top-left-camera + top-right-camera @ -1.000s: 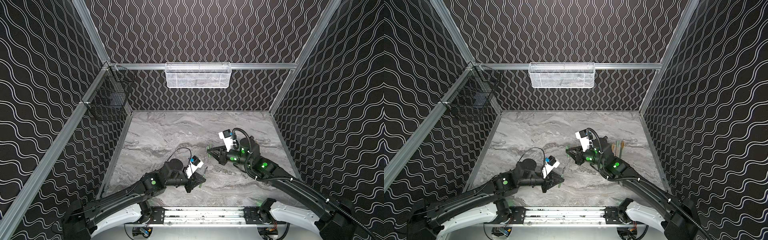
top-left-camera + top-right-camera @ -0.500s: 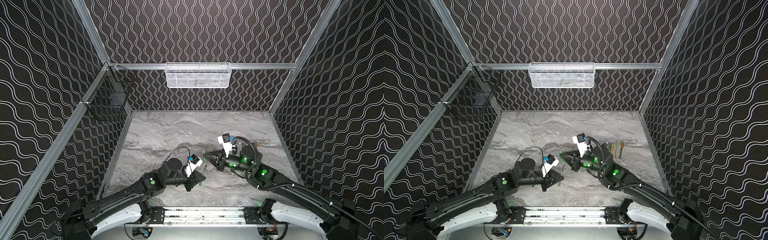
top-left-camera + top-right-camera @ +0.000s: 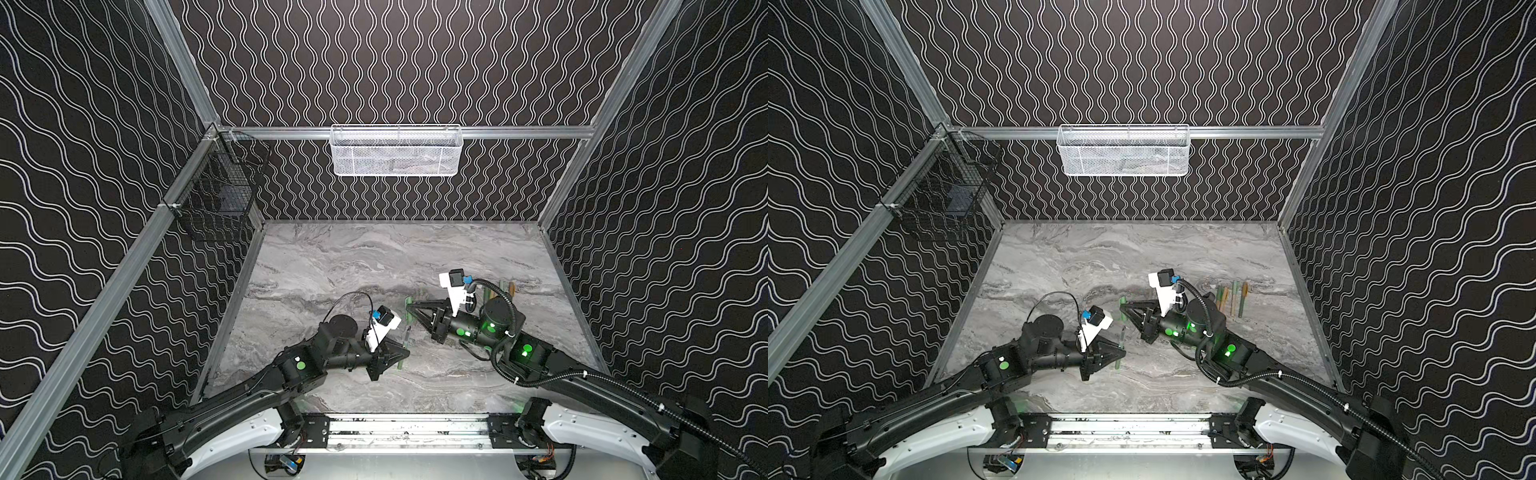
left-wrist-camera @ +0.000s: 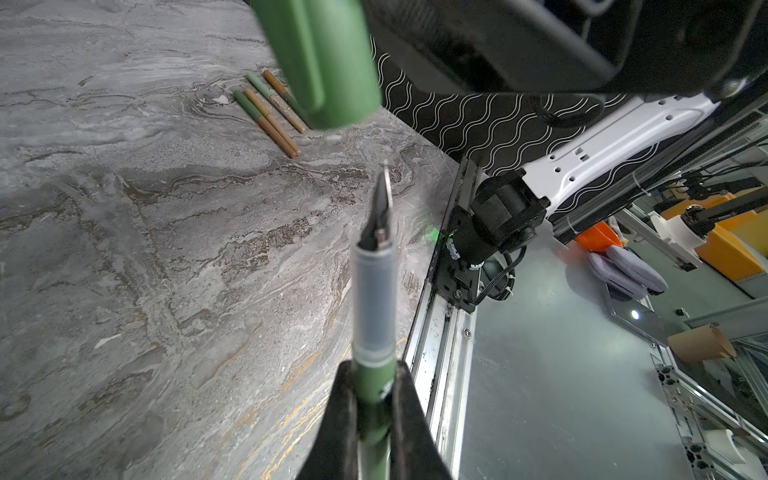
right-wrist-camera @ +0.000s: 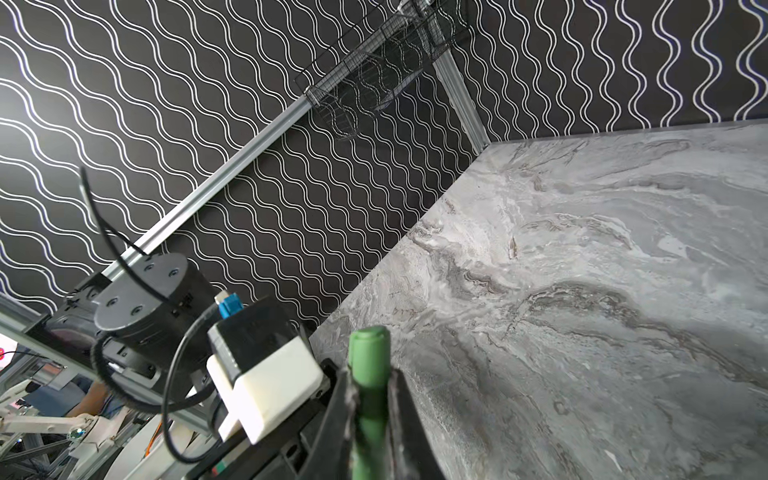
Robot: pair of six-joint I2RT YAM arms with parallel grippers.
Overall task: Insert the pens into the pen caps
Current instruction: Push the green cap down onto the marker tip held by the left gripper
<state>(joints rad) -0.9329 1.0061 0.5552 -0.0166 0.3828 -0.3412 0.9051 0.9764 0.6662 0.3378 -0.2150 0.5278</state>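
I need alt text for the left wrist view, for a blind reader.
The fingers of the left gripper clamp a green pen, its nib pointing at a green cap just ahead, not touching it. Beyond, four green and orange pens lie side by side on the grey marble table.

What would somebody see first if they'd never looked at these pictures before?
The two grippers nearly meeting over the marble table. The left gripper pinches a green pen, its dark tip aimed at the fat green cap in the right gripper, with a small gap between them. Off to the right in a top view, four green-and-orange pens lie side by side.
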